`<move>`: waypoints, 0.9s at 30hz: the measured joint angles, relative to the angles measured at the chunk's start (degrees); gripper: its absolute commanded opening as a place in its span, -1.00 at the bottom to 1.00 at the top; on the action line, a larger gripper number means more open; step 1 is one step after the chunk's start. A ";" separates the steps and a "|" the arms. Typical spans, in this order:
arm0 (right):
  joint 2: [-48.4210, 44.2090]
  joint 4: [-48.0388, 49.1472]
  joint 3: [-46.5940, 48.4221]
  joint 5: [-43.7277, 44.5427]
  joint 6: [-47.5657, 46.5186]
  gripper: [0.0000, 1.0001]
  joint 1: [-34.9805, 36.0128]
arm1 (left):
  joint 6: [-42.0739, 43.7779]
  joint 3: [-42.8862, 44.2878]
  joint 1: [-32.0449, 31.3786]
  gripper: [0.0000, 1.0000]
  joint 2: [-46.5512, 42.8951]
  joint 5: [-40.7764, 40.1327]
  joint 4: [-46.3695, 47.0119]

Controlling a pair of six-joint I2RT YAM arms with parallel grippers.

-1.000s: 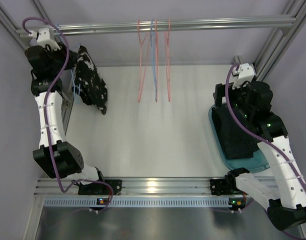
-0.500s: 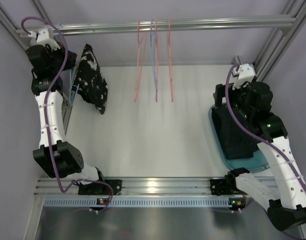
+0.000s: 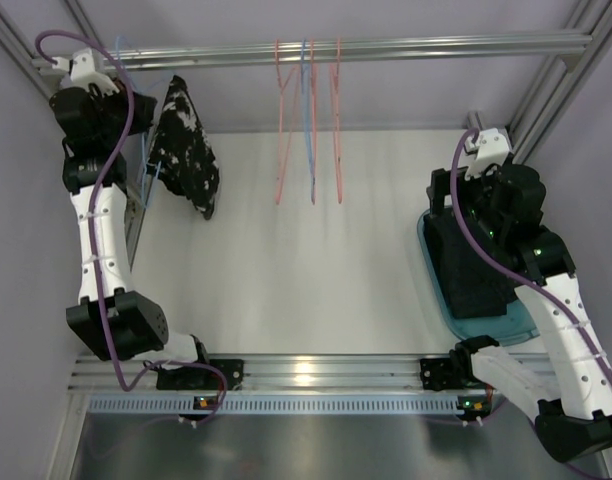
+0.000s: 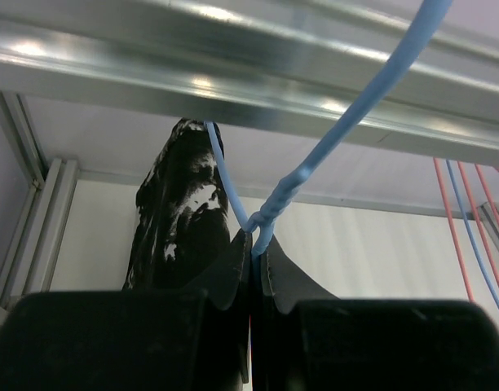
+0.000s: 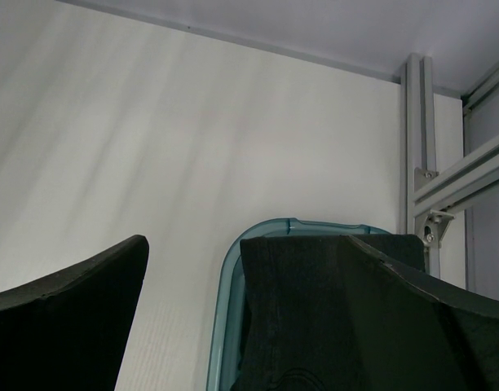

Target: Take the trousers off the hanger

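Observation:
The printed trousers [image 3: 186, 150], black with white splotches, hang limp on a blue wire hanger [image 3: 148, 178] at the far left, below the rail. My left gripper [image 3: 114, 85] is shut on the blue hanger [image 4: 270, 208] at its twisted neck, and the printed trousers [image 4: 180, 216] drape just behind the left gripper [image 4: 256, 244]. The plain black trousers [image 3: 466, 265] lie in a teal bin [image 3: 491, 325] on the right. My right gripper [image 3: 468, 228] hovers open over the bin; in its wrist view the right gripper [image 5: 243, 244] holds nothing above the black trousers [image 5: 315, 309].
An aluminium rail [image 3: 436, 45] runs across the back, seen close overhead as the rail [image 4: 152, 69]. Four bare hangers, three red and one blue [image 3: 308, 120], hang from its middle. Frame posts [image 3: 546, 90] stand at the right, and the bin rim [image 5: 221, 326] borders white table.
My left gripper has closed on the blue hanger's neck and risen slightly toward the rail, swinging the printed trousers up with it. The middle hangers sway a little. The right arm is still.

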 measured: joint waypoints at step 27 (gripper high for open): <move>-4.31 2.75 0.02 -10.19 -2.82 0.99 -0.02 | -9.22 -20.55 -0.15 -1.00 -25.20 4.35 2.49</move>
